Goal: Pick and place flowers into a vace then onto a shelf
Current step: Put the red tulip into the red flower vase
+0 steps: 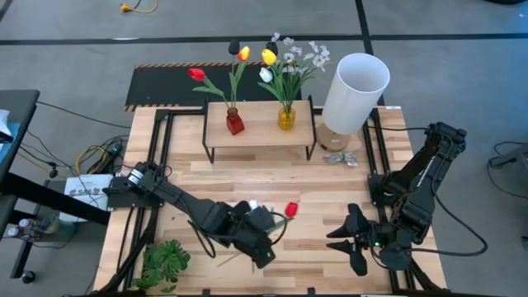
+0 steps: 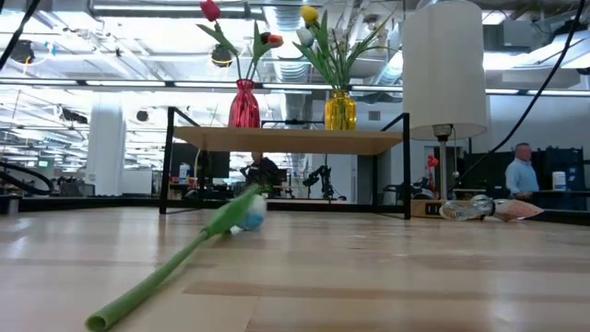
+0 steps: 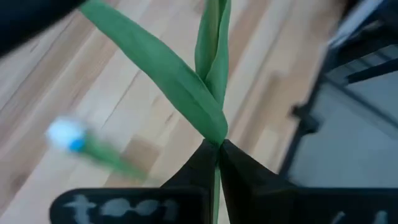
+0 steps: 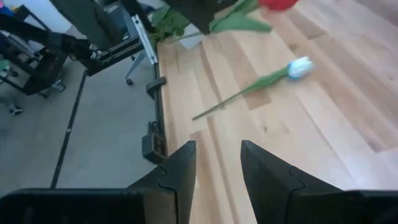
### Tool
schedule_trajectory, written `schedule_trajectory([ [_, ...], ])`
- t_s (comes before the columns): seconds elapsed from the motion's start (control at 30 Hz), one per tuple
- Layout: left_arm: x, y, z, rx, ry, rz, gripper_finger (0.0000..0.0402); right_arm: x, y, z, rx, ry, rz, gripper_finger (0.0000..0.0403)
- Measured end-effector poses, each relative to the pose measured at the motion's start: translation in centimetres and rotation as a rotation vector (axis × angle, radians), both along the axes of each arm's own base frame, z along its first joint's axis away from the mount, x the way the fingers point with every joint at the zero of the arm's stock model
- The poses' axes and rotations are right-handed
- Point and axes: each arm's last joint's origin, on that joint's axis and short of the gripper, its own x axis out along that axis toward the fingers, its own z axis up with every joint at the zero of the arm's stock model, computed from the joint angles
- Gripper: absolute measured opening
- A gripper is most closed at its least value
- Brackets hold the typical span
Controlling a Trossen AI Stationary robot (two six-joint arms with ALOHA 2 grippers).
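The left tool [image 1: 266,235] is clamped on the green stem of a red tulip [image 1: 290,209], whose head juts just beyond its tips. A white tulip [image 4: 298,67] lies on the surface [image 1: 272,181] beside it. The right tool [image 1: 351,239] waits nearby with fingers spread. The shelf [image 1: 260,124], holding two filled vases, stands well beyond both tools.

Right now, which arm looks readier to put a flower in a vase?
The left. Its gripper is shut on the red tulip's stem. The right gripper hangs open over the table's near right, holding nothing.
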Motion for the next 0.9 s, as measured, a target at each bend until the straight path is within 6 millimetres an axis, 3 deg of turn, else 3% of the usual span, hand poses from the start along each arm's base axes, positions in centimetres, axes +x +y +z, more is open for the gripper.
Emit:
schedule_trajectory([
  [0.1,1.2,0.1,0.7,-0.020,-0.109,-0.054,0.0000,-0.4,0.3,-0.7,0.011,0.005,0.014,0.0118],
  [0.2,2.3,0.1,1.4,-0.060,-0.208,-0.140,0.0000,-1.1,0.9,-2.7,0.080,0.002,0.031,0.0118],
  [0.47,4.2,0.7,2.8,-0.278,-0.359,-0.476,0.0000,-4.2,2.3,-7.6,0.376,0.020,0.081,0.0118],
  [0.63,5.6,1.1,2.4,-0.390,-0.506,-0.615,0.0000,-5.2,2.5,-8.1,0.411,0.032,0.073,0.0118],
  [0.9,7.1,1.9,3.0,-0.352,-1.059,-0.735,0.0000,-5.0,2.3,-8.0,0.393,-0.002,0.043,0.0118],
])
